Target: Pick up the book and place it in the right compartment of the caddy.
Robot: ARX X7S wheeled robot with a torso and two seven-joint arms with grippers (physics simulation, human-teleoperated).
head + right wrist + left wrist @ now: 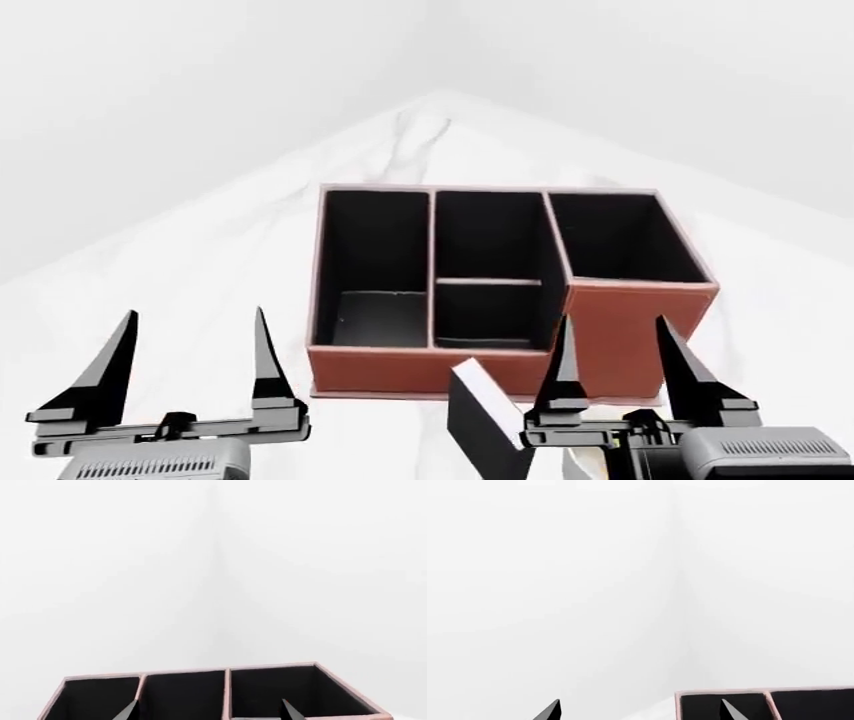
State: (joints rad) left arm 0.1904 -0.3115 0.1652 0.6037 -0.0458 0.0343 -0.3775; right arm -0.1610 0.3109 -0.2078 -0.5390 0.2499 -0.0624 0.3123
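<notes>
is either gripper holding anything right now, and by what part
No. Left gripper and right gripper are both open and empty; the book stands unheld before the caddy.

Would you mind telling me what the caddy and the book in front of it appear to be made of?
The caddy looks like red-brown leather or a leatherette wrap: matte, with paler edging along the rims, and a flat black lining inside, perhaps fabric or felt. The book shows only a black cover and a white strip, seemingly card boards over paper pages. As a simulator render, the textures only suggest these materials.
</notes>
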